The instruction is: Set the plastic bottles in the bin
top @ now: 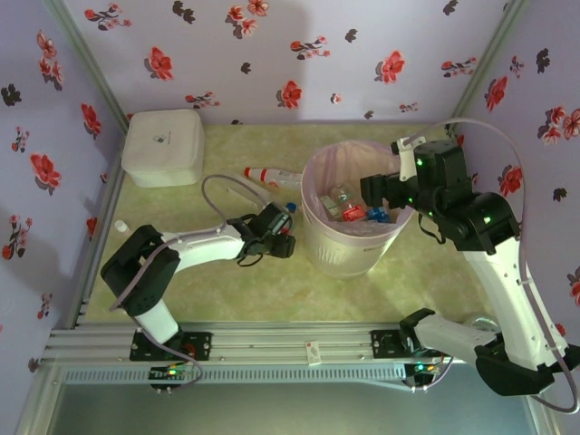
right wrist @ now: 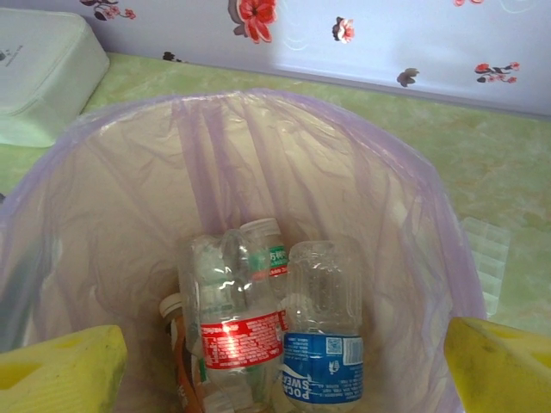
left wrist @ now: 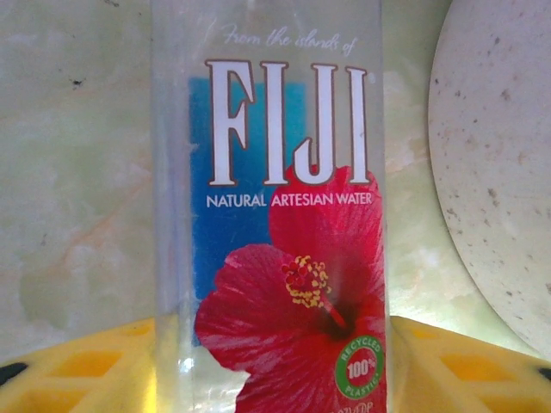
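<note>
The bin (top: pixel 313 237), white with a pink liner, stands mid-table. Inside lie several bottles, among them a red-labelled one (right wrist: pixel 232 335) and a blue-labelled one (right wrist: pixel 324 368). My right gripper (top: pixel 379 192) hangs over the bin's right rim, its yellow fingers (right wrist: pixel 60 372) wide apart and nothing between them; its midpoint is (right wrist: pixel 280 379). A clear Fiji bottle (left wrist: pixel 275 215) with a blue and red flower label sits between the yellow pads (left wrist: pixel 77 366) of my left gripper (left wrist: pixel 271 366), just left of the bin (left wrist: pixel 499 172). Its blue cap (top: pixel 290 207) shows from above. Another bottle (top: pixel 272 175) lies behind it.
A white lidded box (top: pixel 163 148) stands at the back left corner. A small white cap (top: pixel 120 227) lies near the left wall. A clear plastic piece (right wrist: pixel 486 258) lies on the table beyond the bin. Flowered walls close in three sides.
</note>
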